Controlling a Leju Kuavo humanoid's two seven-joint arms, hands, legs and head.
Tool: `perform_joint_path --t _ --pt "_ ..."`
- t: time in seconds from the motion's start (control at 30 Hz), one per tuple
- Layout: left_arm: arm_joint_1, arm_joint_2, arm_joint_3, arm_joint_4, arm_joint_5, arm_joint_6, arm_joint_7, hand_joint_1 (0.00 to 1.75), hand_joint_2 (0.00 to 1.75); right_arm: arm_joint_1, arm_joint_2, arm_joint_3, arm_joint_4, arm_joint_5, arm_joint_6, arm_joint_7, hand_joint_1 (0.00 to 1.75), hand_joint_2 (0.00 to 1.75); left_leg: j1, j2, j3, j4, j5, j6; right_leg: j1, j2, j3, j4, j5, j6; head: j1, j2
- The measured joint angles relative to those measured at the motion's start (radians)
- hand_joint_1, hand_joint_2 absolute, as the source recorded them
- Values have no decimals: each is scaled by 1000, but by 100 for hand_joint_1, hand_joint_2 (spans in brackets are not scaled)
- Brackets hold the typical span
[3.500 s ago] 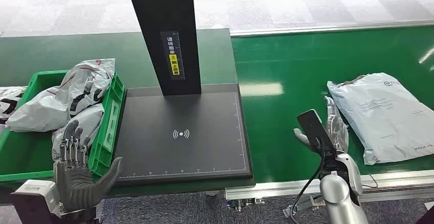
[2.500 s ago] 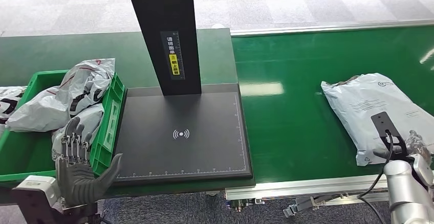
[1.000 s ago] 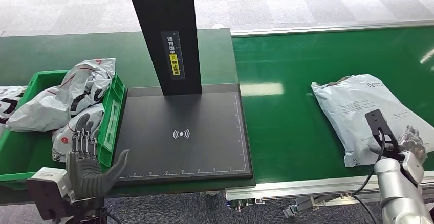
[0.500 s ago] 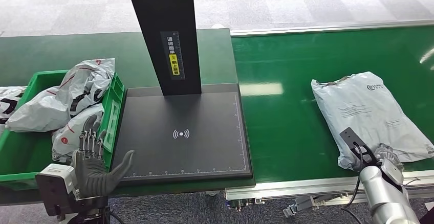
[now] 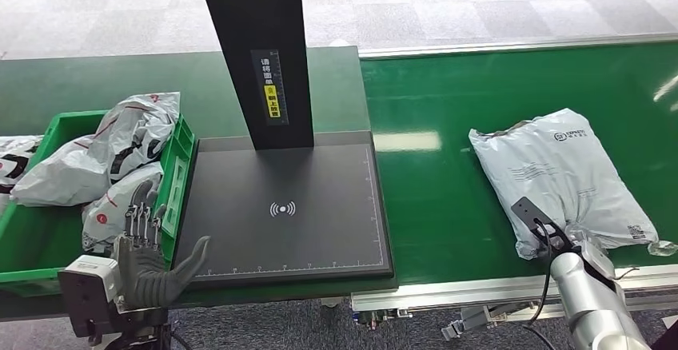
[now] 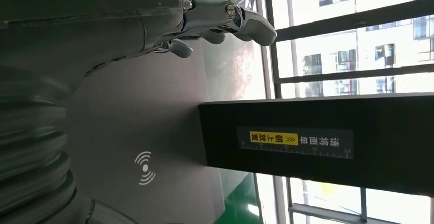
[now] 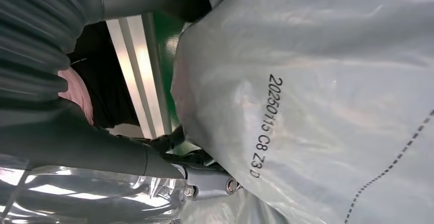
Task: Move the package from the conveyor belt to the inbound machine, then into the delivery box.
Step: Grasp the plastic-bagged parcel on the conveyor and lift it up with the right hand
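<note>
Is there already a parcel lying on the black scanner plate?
No, the black scanner plate is bare; the grey package lies on the green conveyor belt, to its right.

Package (image 5: 560, 176) on belt (image 5: 448, 190), right of scanner plate (image 5: 280, 214); bin (image 5: 172, 198) left.

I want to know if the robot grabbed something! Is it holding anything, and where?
Yes. The right hand grips the grey package at its near bottom edge, on the conveyor belt. The left hand holds nothing.

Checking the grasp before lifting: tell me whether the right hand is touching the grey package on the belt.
Touching. The right wrist view shows the right hand with fingers pressed into the package, the plastic bunched around them.
</note>
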State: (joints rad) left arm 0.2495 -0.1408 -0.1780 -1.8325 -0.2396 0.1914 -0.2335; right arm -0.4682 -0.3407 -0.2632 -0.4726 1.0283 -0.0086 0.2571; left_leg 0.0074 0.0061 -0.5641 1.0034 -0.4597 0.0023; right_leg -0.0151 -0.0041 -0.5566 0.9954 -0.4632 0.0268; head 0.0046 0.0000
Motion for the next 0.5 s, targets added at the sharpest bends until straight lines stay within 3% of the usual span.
perform_joint_path --t 0.37,0.5 --pt "12 0 4 -19 -4 21 0 0 175 -26 3 13 0 -35 -1 -33 175 175 0 0 0 0 0 0 0 0 0 0 0 0 0 0" --pt "15 0 4 -22 -4 28 0 0 175 -27 9 20 -2 -62 -47 -70 175 175 0 0 -1 0 0 0 0 0 0 0 0 0 0 0"
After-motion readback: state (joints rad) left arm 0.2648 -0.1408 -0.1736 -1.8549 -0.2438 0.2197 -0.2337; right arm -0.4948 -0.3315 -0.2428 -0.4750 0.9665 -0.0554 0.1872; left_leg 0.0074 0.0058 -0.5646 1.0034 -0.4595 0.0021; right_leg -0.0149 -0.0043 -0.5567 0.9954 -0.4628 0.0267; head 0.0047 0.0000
